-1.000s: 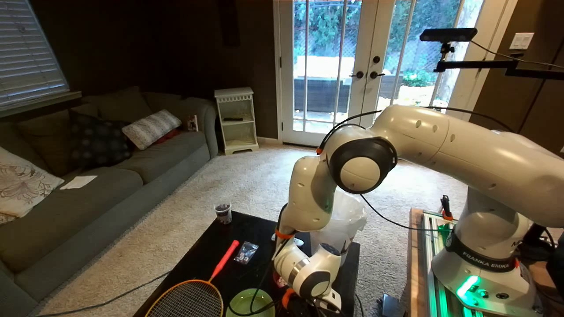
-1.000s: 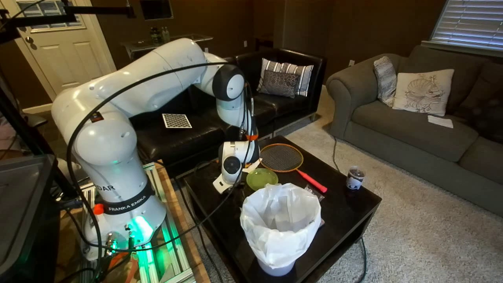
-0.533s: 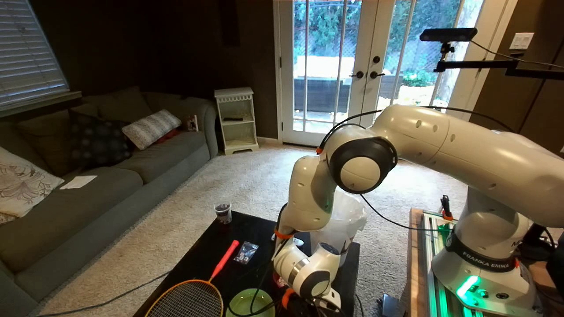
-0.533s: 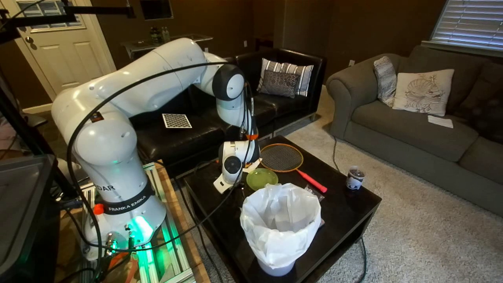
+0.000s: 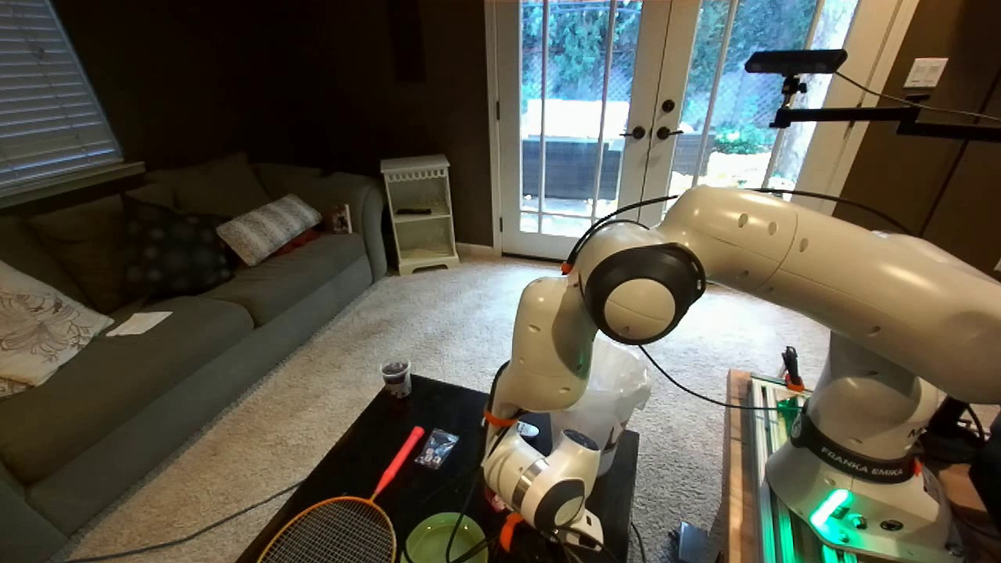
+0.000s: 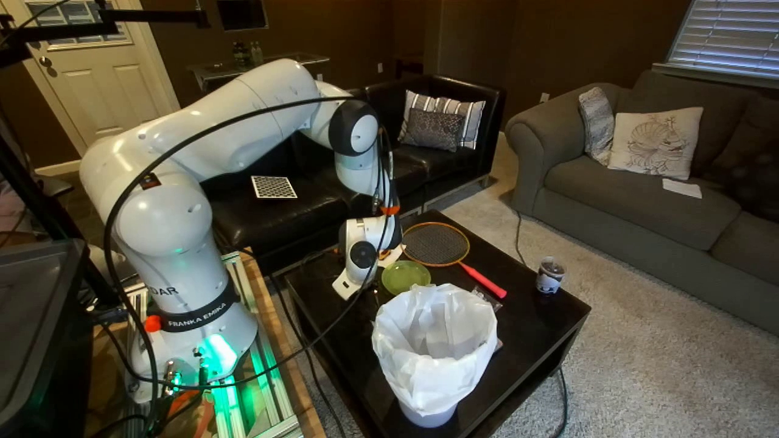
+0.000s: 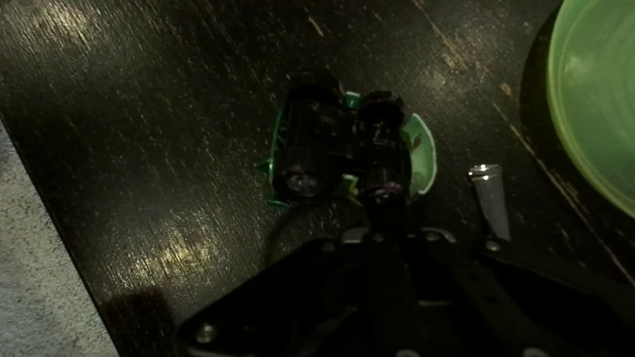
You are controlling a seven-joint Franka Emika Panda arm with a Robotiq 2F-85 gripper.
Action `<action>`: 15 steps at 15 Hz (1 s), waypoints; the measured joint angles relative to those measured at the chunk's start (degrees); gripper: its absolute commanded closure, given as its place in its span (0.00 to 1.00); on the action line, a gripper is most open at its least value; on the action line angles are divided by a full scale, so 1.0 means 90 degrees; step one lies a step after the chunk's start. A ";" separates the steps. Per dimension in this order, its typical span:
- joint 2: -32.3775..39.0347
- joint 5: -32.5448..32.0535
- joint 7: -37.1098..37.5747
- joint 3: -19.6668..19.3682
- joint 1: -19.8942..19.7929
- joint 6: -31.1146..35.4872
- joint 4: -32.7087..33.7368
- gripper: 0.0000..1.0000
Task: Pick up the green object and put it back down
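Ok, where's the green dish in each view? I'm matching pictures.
In an exterior view: green dish at the bottom edge, partly cut off.
In an exterior view: green dish near centre, slightly low.
In the wrist view: green dish at upper right, cut off.
Shared landmark: dark table.

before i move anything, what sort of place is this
Most likely a living room in a home: an exterior view shows a gray sofa with throw pillows, a dark couch and a low coffee table.

Daylight glares through the glass doors (image 5: 657,86) over there, the sofa (image 5: 180,344) sits in gloom, and the tabletop (image 7: 183,129) gleams in patches.
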 measured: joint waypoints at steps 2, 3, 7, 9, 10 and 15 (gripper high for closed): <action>-0.0001 -0.0095 -0.0002 -0.0001 0.0007 0.0000 0.0009 0.46; -0.0001 -0.0144 -0.0007 -0.0009 0.0013 0.0002 0.0010 0.40; -0.0001 -0.0435 -0.0007 -0.0055 0.0033 0.0008 0.0015 0.12; 0.0010 -0.0653 0.0011 -0.0055 -0.0009 -0.0151 0.0008 0.01; 0.0029 -0.0743 0.0039 -0.0055 -0.0065 -0.0337 -0.0003 0.00; 0.0298 -0.1042 0.0117 -0.0067 -0.0655 -0.1716 -0.0025 0.00</action>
